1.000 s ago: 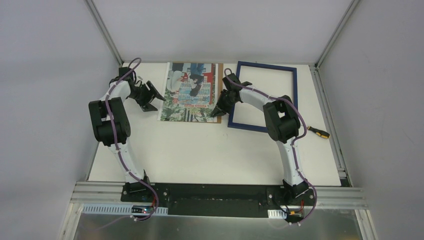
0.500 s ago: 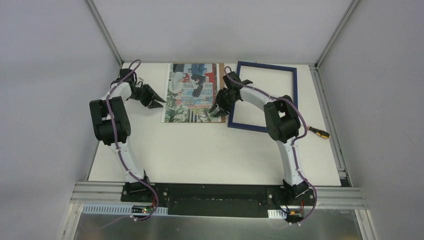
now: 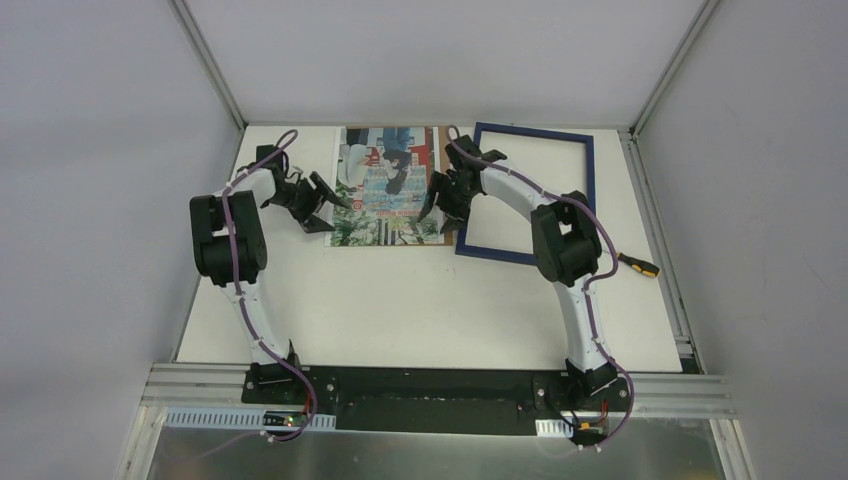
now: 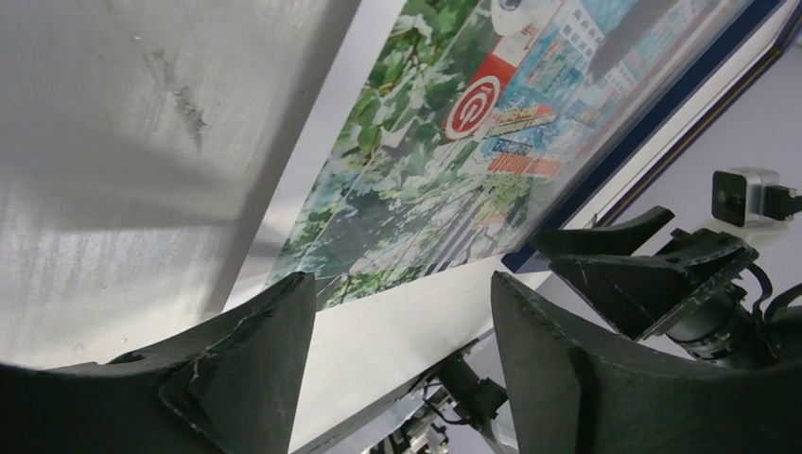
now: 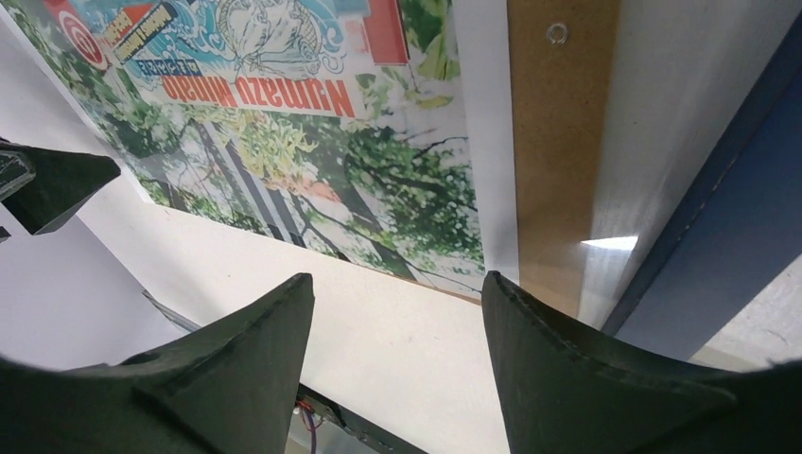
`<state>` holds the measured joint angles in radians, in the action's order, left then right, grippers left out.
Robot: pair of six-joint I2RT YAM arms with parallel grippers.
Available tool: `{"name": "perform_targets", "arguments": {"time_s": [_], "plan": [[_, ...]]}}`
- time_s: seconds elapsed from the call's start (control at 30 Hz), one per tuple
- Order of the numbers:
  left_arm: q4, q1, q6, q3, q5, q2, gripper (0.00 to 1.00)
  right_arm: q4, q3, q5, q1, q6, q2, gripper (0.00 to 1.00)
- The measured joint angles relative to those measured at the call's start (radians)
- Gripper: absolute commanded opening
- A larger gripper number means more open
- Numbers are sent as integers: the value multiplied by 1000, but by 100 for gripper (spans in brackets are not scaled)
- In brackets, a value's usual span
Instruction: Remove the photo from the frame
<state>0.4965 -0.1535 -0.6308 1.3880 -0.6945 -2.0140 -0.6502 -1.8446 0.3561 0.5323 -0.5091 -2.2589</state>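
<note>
The photo, a colourful print with green foliage, lies flat on a brown backing board at the back of the table. The empty dark-blue frame lies to its right. My left gripper hangs open over the photo's near left corner, holding nothing. My right gripper is open at the photo's near right corner, between photo and frame. In the left wrist view the photo lies beyond my open left gripper. In the right wrist view my open right gripper is over bare table just short of the photo, with the board and the frame to the right.
A screwdriver with a black and yellow handle lies right of the frame, near the table's right edge. White walls close in the table at the back and both sides. The right gripper's finger shows in the left wrist view.
My left gripper has swung right to the photo's near left corner, closing partway and reopening. My right gripper has gone from shut to open. The photo has shifted slightly right.
</note>
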Motion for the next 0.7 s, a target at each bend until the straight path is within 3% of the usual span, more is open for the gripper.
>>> {"name": "perform_targets", "arguments": {"time_s": [0.2,0.5,0.7], "plan": [[5,-11,6,-7,26,0,82,-34,-31,-12,0,29,-3,54],[38,-59,55,-7,68,0,92,-55,-87,1,-8,32,-76,53],[66,-63,101,-14,104,15,93,-62,-95,12,-11,31,-87,53]]}}
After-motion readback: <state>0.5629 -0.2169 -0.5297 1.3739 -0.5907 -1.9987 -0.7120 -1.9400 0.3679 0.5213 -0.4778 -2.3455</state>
